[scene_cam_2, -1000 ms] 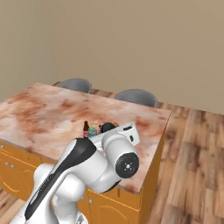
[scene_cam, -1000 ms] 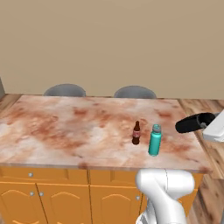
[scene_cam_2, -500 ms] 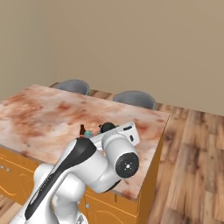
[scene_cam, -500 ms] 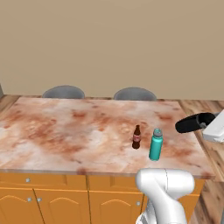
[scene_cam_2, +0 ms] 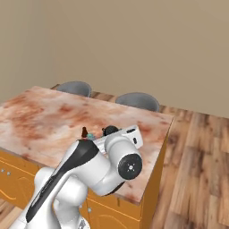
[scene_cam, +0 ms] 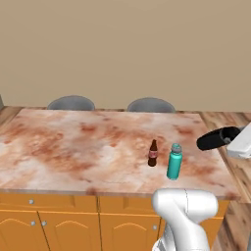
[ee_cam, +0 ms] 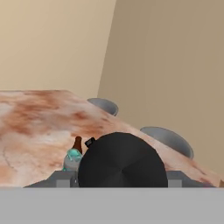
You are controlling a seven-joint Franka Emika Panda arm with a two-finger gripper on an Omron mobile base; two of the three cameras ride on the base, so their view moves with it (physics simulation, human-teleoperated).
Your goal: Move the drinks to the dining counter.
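I carry the black flask (scene_cam: 217, 138) in my tool (ee_cam: 122, 177), closed across its body; in the hand view its round dark end sits right in front of the camera, with the fingertips showing on either side of it. The flask lies on its side in the air, long axis roughly level and running left to right in the left base view, above the right end of the surface (scene_cam: 73, 147). It is not yet resting on the stone.

The spot I need lies to the left of and below the flask: the bare stone near the surface's right end, just right of the teal bottle (scene_cam: 174, 162). To stand the flask I judge I must turn its axis upright as I lower it.

Count: three drinks. The brown bottle (scene_cam: 153, 153) and the teal bottle stand upright, just beside each other, on the surface. One flask is in my tool. Two grey stools (scene_cam: 151, 105) stand at the far edge.
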